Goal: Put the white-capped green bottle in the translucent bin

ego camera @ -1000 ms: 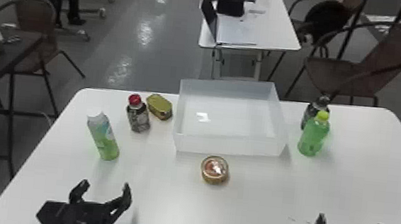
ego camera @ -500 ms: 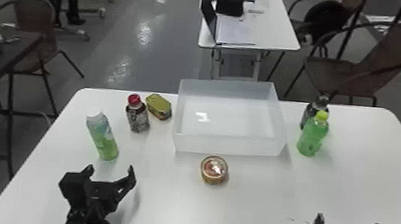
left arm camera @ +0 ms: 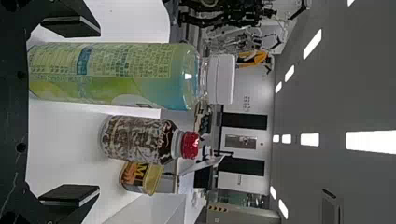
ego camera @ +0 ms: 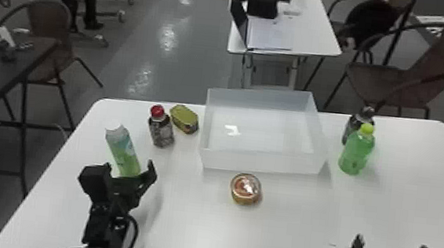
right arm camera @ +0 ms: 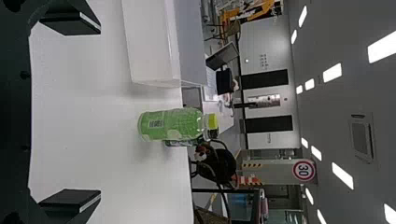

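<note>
- Spot white-capped bottle (ego camera: 123, 152) upright on table (ego camera: 280, 234), left of empty bin (ego camera: 262, 163).
- Find left gripper (ego camera: 129, 168) just on near side of white-capped bottle — released, spread wide.
- Mark right gripper (ego camera: 390, 246) over near right of table — also released, spread wide.
- Log red-capped bottle (ego camera: 161, 129) beside tin (ego camera: 185, 119), between white-capped bottle and bin.
- Tag round can (ego camera: 245, 191) in front of bin.
- Add yellow-capped bottle (ego camera: 356, 153) and dark bottle (ego camera: 352, 127) right of bin.
</note>
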`<action>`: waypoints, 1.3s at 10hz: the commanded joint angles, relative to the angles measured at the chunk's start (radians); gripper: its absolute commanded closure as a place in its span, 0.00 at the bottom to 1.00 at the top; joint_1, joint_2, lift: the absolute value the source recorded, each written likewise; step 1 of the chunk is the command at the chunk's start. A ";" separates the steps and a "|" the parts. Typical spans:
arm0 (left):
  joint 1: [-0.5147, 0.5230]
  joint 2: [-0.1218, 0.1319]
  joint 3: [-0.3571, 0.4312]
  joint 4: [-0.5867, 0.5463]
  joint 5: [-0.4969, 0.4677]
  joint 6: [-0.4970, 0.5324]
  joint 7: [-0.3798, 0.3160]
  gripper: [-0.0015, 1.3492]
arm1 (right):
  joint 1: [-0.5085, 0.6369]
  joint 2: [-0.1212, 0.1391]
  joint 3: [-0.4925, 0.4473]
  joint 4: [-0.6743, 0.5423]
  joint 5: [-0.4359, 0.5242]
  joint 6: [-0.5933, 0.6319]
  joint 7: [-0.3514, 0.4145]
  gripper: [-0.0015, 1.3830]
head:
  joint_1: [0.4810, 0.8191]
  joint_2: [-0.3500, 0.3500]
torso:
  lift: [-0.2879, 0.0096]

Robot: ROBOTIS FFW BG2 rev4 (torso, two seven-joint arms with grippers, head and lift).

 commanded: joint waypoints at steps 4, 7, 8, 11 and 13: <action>-0.111 0.049 -0.004 0.128 0.013 0.019 0.063 0.09 | -0.021 0.020 -0.002 0.023 0.005 -0.001 0.026 0.05 | 0.63 0.78 | 0.72; -0.145 0.098 -0.002 0.196 0.061 -0.030 0.074 0.18 | -0.029 0.047 -0.003 0.029 0.013 -0.002 0.042 0.05 | 0.63 0.81 | 0.72; -0.157 0.127 -0.026 0.227 0.096 -0.053 0.067 0.38 | -0.032 0.050 -0.003 0.031 0.013 -0.002 0.046 0.05 | 0.63 0.82 | 0.72; -0.171 0.135 -0.059 0.265 0.160 -0.087 0.073 0.59 | -0.041 0.056 -0.003 0.037 0.016 -0.002 0.056 0.05 | 0.63 0.87 | 0.72; -0.176 0.135 -0.081 0.263 0.139 -0.092 0.073 0.61 | -0.041 0.056 -0.005 0.037 0.016 -0.002 0.062 0.05 | 0.63 0.86 | 0.72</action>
